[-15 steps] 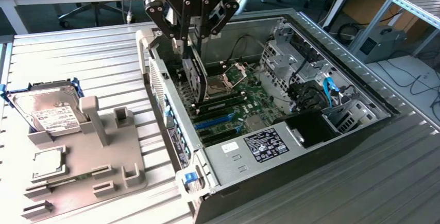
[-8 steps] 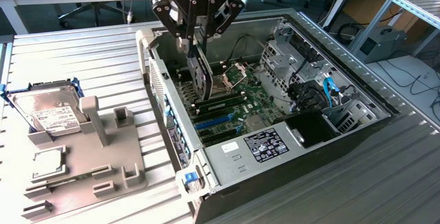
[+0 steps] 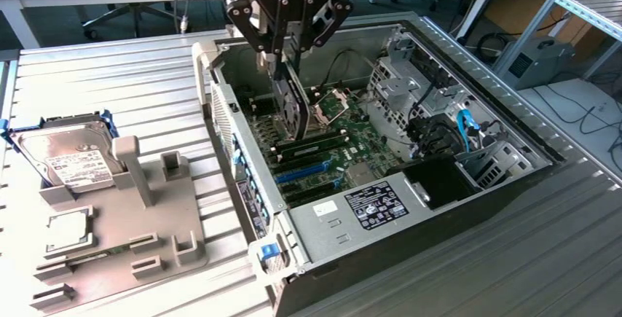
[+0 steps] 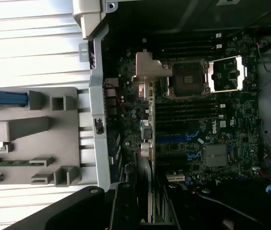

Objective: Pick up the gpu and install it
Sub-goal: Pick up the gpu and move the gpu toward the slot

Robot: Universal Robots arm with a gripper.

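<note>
The arm reaches straight down over the open computer case (image 3: 325, 248), its gripper (image 3: 288, 63) clamped on the gpu's (image 3: 294, 109) upper end. The gpu hangs inside the case (over the motherboard (image 3: 362, 149)), long axis nearly upright, lower end pointing down.

Edge-on gpu (image 4: 146, 130) above motherboard (image 4: 207, 132)

The gpu (image 3: 291, 106) on edge inside the open computer case (image 3: 408, 208)

A thin, dark-faced card, it stands upright in the upper middle of the exterior view. The gripper (image 3: 288, 56) pinches its top edge, and its lower edge is down near the green motherboard (image 3: 360, 149). I can't tell whether they touch.
</note>
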